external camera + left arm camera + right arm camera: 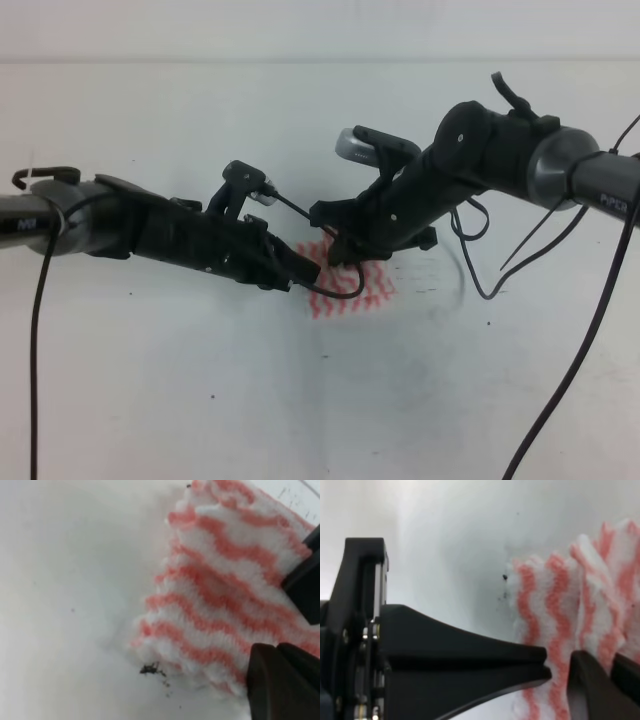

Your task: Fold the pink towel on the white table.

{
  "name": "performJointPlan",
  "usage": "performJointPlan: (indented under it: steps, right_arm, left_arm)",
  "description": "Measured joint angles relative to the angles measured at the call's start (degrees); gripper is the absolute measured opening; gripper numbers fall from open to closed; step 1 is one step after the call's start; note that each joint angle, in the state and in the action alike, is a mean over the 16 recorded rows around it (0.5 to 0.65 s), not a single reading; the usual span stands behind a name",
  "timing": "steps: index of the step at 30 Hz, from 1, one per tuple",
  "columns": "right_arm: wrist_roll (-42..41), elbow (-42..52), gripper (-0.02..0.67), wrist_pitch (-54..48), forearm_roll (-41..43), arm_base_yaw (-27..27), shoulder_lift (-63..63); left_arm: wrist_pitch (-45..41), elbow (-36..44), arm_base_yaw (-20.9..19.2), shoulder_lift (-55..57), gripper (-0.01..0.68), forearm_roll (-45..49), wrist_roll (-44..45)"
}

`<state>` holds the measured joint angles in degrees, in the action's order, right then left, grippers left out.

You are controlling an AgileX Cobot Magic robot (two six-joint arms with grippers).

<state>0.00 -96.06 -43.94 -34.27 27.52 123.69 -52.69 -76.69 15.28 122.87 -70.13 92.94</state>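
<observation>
Now right gripper (560, 667) clamped on pink towel (350, 285) edge; left gripper (300, 630) at its 9 o'clock side, fingers touching cloth, grip we cannot tell. Towel lies bunched, layered, at centre of white table (200, 400). We judge fold well advanced, final flattening left. Arms hide much of towel from above.

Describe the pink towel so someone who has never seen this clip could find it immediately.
Start from the white table that fills nearly the whole high view, and look near its middle, where the left gripper and right gripper meet. The pink towel lies there as a small folded bundle, partly under them. It is the only patterned thing: fluffy white cloth with wavy pink-red stripes.
</observation>
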Motion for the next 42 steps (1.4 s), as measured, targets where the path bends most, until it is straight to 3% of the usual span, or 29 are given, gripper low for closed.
performJointPlan:
  steps: [42]
  right_arm:
    - [0.0, -2.2, -0.012, -1.7, -2.0, 0.0, 1.4]
  left_arm:
    - [0.3, 0.0, -0.1, 0.1, -0.005, 0.0, 0.0]
